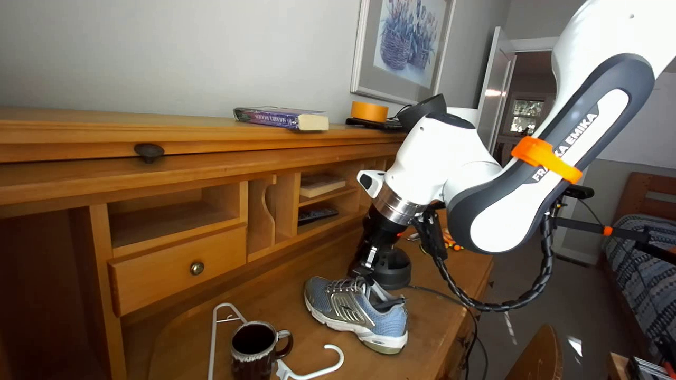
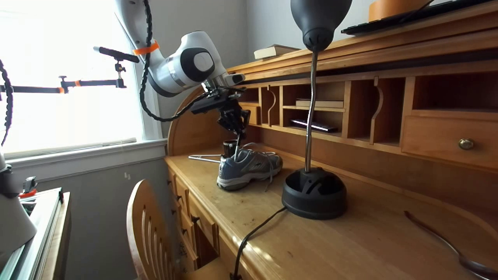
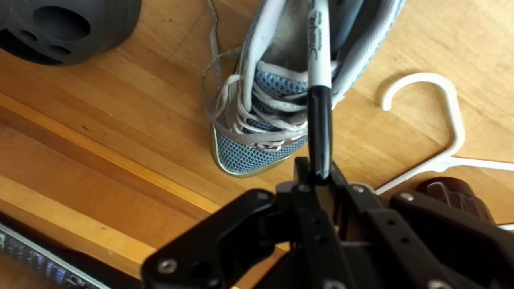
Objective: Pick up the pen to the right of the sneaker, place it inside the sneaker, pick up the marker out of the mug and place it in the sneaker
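The grey-blue sneaker (image 1: 343, 311) stands on the desk, and it also shows in an exterior view (image 2: 251, 169) and the wrist view (image 3: 257, 154). My gripper (image 3: 320, 170) is shut on the black-capped end of a white marker (image 3: 320, 48). In an exterior view the gripper (image 2: 240, 135) is above the sneaker, and the marker (image 2: 237, 149) points down at its opening. The marker's lower tip is out of the wrist view. The black mug (image 1: 254, 364) stands beside the sneaker with nothing sticking out of it. I cannot make out a separate pen; the shoe's inside is partly hidden.
A white hanger (image 1: 317, 369) lies by the mug. A black lamp base (image 2: 314, 198) stands near the sneaker, with its cord (image 2: 256, 233) running over the desk edge. A spoon (image 2: 439, 239) lies farther along the desk. Wooden cubbies (image 1: 179, 216) rise behind.
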`<control>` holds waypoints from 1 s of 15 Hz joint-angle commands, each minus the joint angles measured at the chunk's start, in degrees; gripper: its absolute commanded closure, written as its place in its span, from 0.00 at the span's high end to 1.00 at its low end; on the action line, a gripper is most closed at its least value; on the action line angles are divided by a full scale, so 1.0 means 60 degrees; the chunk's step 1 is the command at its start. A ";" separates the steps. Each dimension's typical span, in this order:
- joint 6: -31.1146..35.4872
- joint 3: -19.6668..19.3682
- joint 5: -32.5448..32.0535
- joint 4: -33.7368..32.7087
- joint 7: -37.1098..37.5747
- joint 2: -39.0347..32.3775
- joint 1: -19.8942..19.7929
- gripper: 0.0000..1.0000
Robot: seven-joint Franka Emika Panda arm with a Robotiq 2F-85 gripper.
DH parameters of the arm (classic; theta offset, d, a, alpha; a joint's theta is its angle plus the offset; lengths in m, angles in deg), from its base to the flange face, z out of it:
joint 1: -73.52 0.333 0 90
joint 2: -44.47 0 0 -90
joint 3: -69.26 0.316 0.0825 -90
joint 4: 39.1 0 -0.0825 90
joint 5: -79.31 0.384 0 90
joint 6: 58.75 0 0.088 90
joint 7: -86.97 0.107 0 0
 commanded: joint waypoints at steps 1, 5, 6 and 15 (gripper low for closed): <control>0.0482 -0.0629 -0.0393 0.0542 0.0953 0.0217 0.0442 0.15; 0.0425 -0.1045 -0.0371 0.0651 0.1600 0.0175 0.0779 0.50; 0.0458 -0.1095 -0.0342 0.0688 0.1707 0.0178 0.0816 0.54; 0.0165 -0.0556 0.0612 0.1362 0.1701 0.1116 0.0457 1.00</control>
